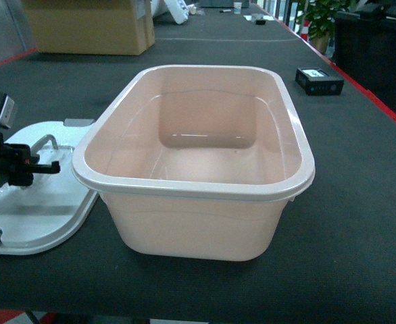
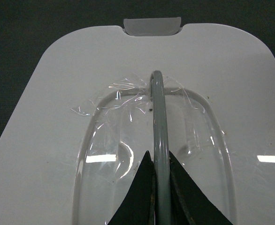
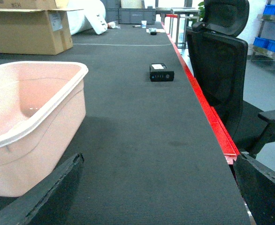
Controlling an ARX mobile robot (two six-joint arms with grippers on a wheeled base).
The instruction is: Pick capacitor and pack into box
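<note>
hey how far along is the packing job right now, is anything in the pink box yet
Done: the lid is off, lying flat on the table beside the open box. In hand: the left gripper is closed on the lid's grey handle. The right gripper is open and empty. Left: the box looks empty, and no capacitor is visible in any view.

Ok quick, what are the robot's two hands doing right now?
Left hand: closed on the grey handle of the white lid.
Right hand: open, holding nothing.

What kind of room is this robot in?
Probably a workshop or warehouse. A long dark work table holds a cardboard carton, blue storage bins sit on shelves, and an office chair stands beside the table.
</note>
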